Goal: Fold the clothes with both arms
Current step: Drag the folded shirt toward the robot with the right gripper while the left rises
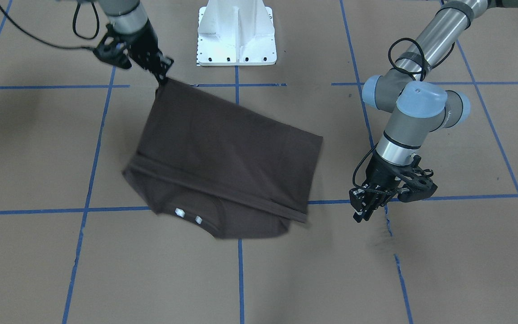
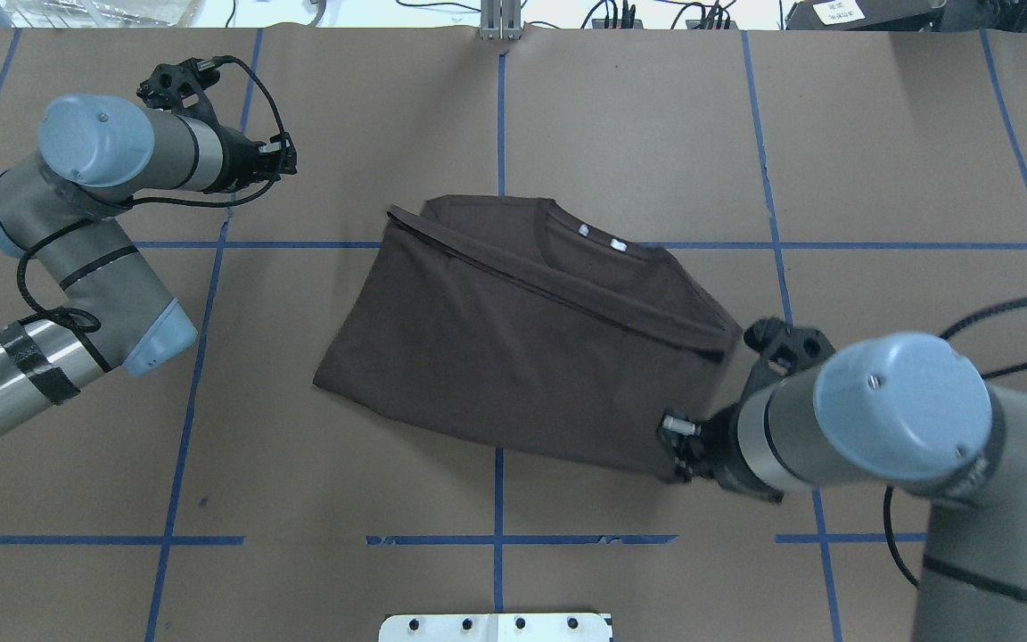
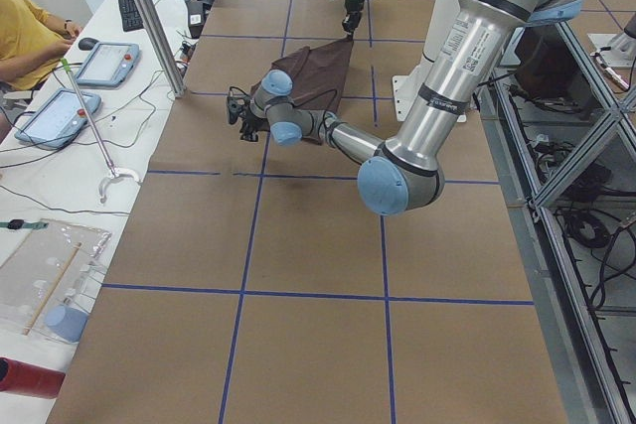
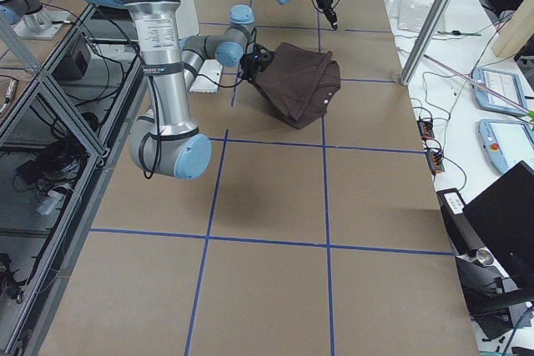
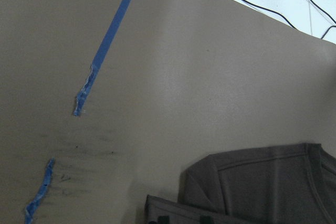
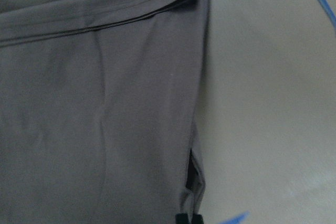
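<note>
The dark brown T-shirt (image 1: 227, 153) (image 2: 522, 357) lies folded on the brown table. Its lower half is doubled up toward the collar, where two white tags (image 2: 598, 236) show. My right gripper (image 1: 164, 80) (image 2: 678, 450) is shut on the shirt's corner nearest the robot and holds it slightly raised. In the right wrist view the fabric (image 6: 94, 103) fills the left side, with the fingertips pinching its edge at the bottom. My left gripper (image 1: 361, 213) (image 2: 289, 163) hovers open beyond the shirt's other side, clear of it, with nothing between its fingers. The left wrist view shows the collar end (image 5: 262, 187).
The white pedestal base (image 1: 236, 40) stands at the robot's edge. Blue tape lines (image 2: 499, 134) grid the table. A side bench holds tablets (image 3: 104, 62) next to a seated person (image 3: 25, 37). A metal post (image 3: 149, 17) rises at the table's far side.
</note>
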Tool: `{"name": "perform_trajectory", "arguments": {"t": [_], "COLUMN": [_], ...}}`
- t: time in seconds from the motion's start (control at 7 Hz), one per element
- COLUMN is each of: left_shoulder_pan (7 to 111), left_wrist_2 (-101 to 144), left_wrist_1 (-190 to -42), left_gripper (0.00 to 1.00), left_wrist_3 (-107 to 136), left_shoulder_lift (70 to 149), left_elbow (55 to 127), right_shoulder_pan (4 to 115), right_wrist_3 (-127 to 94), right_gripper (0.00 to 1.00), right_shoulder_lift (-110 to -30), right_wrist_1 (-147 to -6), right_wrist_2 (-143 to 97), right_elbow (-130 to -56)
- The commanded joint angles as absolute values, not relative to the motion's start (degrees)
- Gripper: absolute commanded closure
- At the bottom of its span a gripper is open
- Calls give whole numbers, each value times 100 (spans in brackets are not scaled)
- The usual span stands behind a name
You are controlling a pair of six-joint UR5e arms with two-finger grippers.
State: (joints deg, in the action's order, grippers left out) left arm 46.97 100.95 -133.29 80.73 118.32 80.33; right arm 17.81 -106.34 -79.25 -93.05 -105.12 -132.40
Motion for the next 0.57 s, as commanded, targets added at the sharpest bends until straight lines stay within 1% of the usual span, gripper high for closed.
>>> {"name": "perform_trajectory", "arguments": {"t": [0.0, 0.14, 0.43], "left_shoulder_pan": [4693, 4676, 4667], "left_wrist_2": [10134, 10177, 11278], "left_wrist_1": [-13333, -13333, -13455], "left_gripper": [62, 62, 64], "left_wrist_3": [8068, 8034, 8050], "left_shoulder_lift": [11865, 11865, 11831], "left_elbow": [8330, 8523, 9023], "right_shoulder_pan": [-9, -183, 86], "right_wrist_3": [-11160, -11188, -11180], "right_gripper": [9, 0, 0], "right_shoulder_lift": [-8200, -8209, -8191], "right_wrist_1": [-10001, -10106, -10169], "right_wrist_2": [-10294, -9909, -9651], "right_elbow": [-13993, -13888, -13781]}}
